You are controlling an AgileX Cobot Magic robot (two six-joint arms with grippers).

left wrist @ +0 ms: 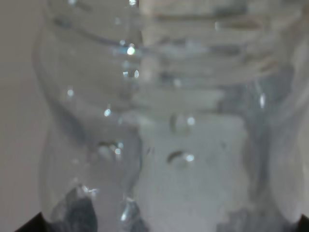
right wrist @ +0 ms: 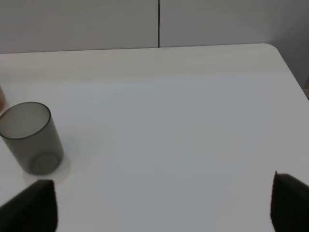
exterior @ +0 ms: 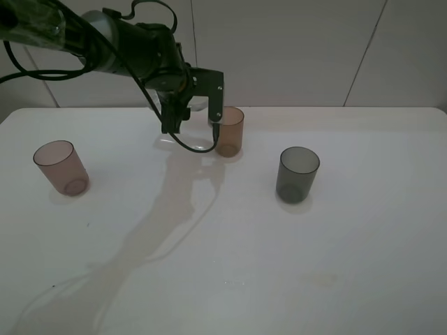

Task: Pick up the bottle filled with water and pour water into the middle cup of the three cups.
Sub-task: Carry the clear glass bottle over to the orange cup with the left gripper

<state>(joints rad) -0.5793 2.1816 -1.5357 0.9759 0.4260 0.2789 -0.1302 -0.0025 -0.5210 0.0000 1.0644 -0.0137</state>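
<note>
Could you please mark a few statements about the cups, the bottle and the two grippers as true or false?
1. The pinkish-mauve translucent plastic tumbler lies on its side. False: it stands upright.
2. In the high view, the dark smoky-grey translucent tumbler stands right of the amber-brown translucent tumbler. True.
3. The right gripper holds the grey tumbler. False: its fingers are spread with nothing between them, and the tumbler stands apart from it.
4. The left gripper is at the small clear plastic bottle, close beside the amber tumbler. True.
5. The three tumblers touch each other. False: they are clearly spaced apart.
</note>
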